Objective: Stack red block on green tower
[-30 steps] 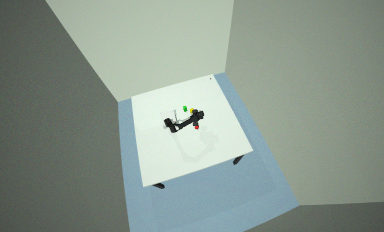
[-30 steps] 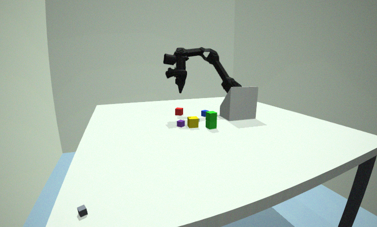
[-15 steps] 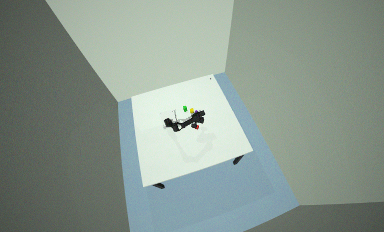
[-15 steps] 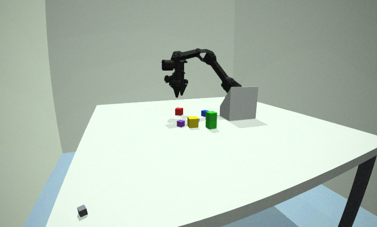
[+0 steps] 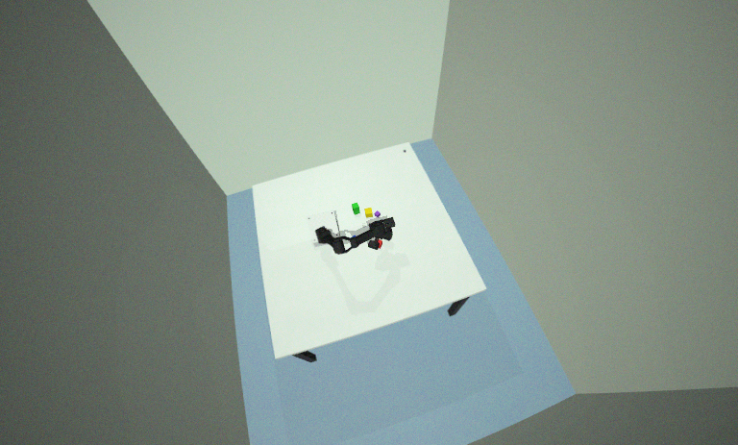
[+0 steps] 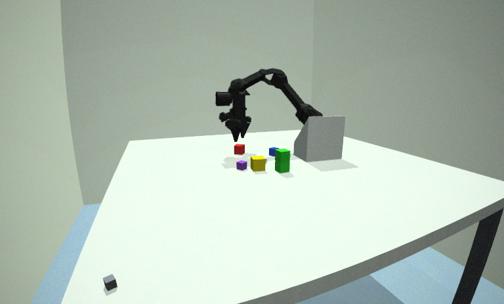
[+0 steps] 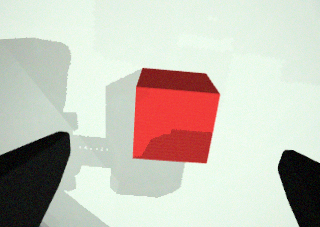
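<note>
The red block [image 5: 380,244] [image 6: 239,149] [image 7: 175,119] lies flat on the table. In the wrist view it is between and a little ahead of the two fingertips, turned slightly. My gripper [image 6: 239,139] [image 7: 178,151] is open and empty, pointing down, with its fingertips a little above the red block. The green tower [image 5: 356,208] [image 6: 282,161] stands upright on the table, right of the yellow block in the exterior view, with nothing on top.
A yellow block [image 5: 368,212] [image 6: 258,163] stands beside the tower, with a small purple block [image 5: 377,214] [image 6: 241,165] next to it. A blue block [image 6: 273,151] lies behind, near the grey base [image 6: 325,139]. A small dark cube [image 5: 404,151] [image 6: 109,282] lies near a table corner.
</note>
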`<state>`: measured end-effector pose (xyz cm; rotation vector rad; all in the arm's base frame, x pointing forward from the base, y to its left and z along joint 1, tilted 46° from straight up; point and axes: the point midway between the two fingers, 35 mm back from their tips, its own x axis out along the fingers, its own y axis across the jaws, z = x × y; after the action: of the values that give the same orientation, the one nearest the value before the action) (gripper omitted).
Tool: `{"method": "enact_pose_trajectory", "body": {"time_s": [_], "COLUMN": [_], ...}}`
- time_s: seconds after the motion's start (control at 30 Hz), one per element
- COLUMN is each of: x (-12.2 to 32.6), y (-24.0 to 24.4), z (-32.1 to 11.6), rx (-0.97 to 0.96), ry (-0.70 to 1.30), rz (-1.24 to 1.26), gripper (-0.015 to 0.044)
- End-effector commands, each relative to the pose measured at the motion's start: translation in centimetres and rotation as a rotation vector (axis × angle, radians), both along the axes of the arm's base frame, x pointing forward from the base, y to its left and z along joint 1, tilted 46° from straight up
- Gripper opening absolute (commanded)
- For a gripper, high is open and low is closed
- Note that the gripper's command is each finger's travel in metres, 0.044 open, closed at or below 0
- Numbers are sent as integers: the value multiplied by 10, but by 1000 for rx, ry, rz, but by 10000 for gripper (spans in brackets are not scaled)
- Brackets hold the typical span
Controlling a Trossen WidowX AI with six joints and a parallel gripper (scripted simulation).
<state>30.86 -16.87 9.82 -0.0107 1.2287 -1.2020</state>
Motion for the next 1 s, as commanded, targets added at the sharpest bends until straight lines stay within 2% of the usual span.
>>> {"method": "enact_pose_trajectory", "body": {"time_s": [0.0, 0.97], "x": [-2, -8], "y": [-5, -33], "z": [-7, -35], "rx": [-3, -5], "ry": [10, 10], "rz": [6, 6], "gripper": [440, 440]}}
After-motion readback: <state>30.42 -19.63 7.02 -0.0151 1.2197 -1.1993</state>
